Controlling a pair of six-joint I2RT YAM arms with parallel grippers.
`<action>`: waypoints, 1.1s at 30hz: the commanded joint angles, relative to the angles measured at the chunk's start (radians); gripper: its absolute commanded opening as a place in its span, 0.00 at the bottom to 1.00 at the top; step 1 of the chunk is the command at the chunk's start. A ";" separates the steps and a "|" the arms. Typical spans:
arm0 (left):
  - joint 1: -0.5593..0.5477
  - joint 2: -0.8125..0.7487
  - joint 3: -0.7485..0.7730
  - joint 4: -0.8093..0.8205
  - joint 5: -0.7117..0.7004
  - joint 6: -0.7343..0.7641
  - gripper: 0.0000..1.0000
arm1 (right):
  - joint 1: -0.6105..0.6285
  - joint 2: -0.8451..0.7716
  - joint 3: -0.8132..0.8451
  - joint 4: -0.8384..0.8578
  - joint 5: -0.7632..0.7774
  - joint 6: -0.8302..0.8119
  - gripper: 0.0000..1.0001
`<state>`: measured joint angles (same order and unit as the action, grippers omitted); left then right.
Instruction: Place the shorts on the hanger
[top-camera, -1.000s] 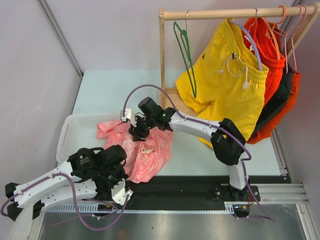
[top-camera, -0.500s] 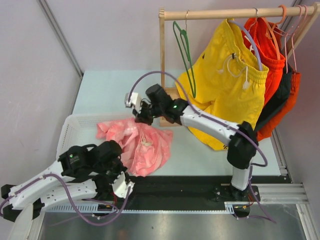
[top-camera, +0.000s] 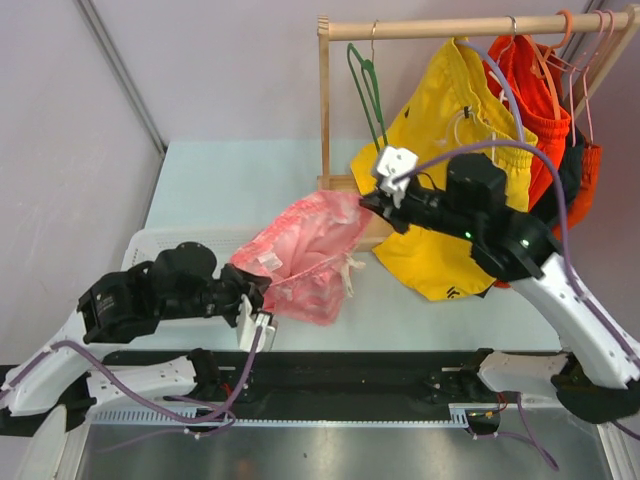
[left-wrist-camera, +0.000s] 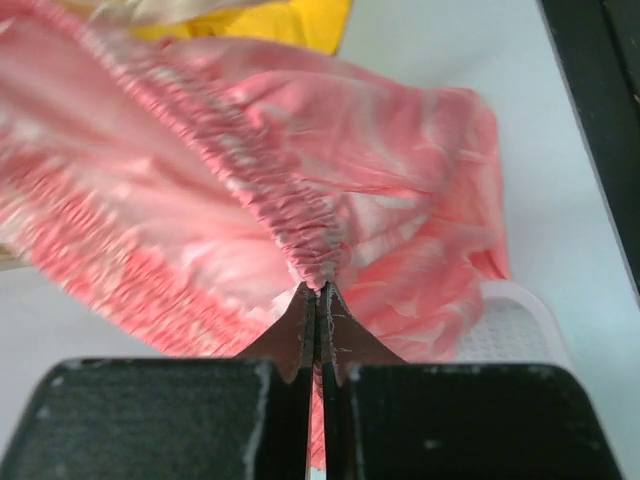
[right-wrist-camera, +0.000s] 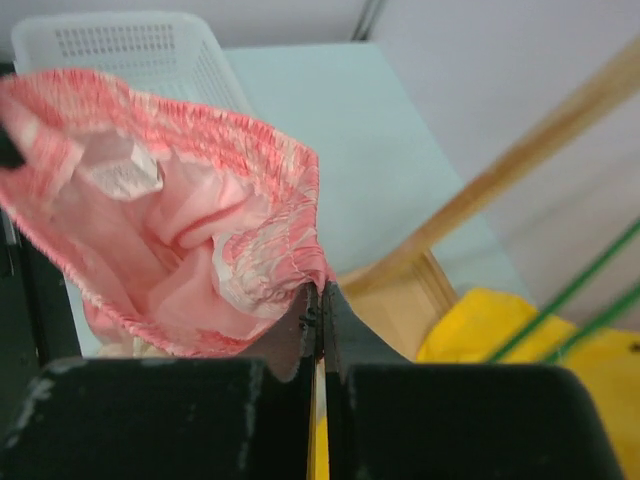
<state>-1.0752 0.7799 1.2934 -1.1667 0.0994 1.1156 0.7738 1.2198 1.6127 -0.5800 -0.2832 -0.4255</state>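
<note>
The pink mottled shorts (top-camera: 310, 255) hang in the air between my two grippers, above the table. My left gripper (top-camera: 252, 287) is shut on the gathered waistband (left-wrist-camera: 300, 235) at the lower left. My right gripper (top-camera: 366, 200) is shut on the waistband's other side (right-wrist-camera: 300, 262), higher and to the right, beside the rack post. The green wire hanger (top-camera: 372, 100) hangs empty on the wooden rail, just above my right gripper; its thin green wires show in the right wrist view (right-wrist-camera: 590, 290).
A wooden rack (top-camera: 324, 110) stands at the back with yellow shorts (top-camera: 460, 170) and orange-red shorts (top-camera: 545, 130) on other hangers. A white mesh basket (top-camera: 150, 245) lies at the left. The rack's base (right-wrist-camera: 440, 300) is far below my right gripper.
Both grippers have lifted the pink shorts off the basket and table and carried them up and right towards the rack. The right arm swung far right; the left arm stretched out after it.
</note>
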 joint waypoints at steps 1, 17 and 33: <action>-0.003 0.087 0.098 0.084 0.017 -0.039 0.00 | -0.010 -0.143 -0.075 -0.223 0.126 -0.068 0.00; 0.133 0.003 -0.334 -0.077 0.186 0.142 0.01 | 0.119 -0.086 -0.274 -0.459 -0.043 -0.148 0.59; 0.132 -0.102 -0.473 -0.123 0.218 0.202 0.03 | 0.088 0.311 -0.275 -0.074 -0.161 0.010 0.73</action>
<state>-0.9466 0.6937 0.8406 -1.2793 0.2752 1.2778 0.8600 1.4746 1.3239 -0.7994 -0.3851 -0.5026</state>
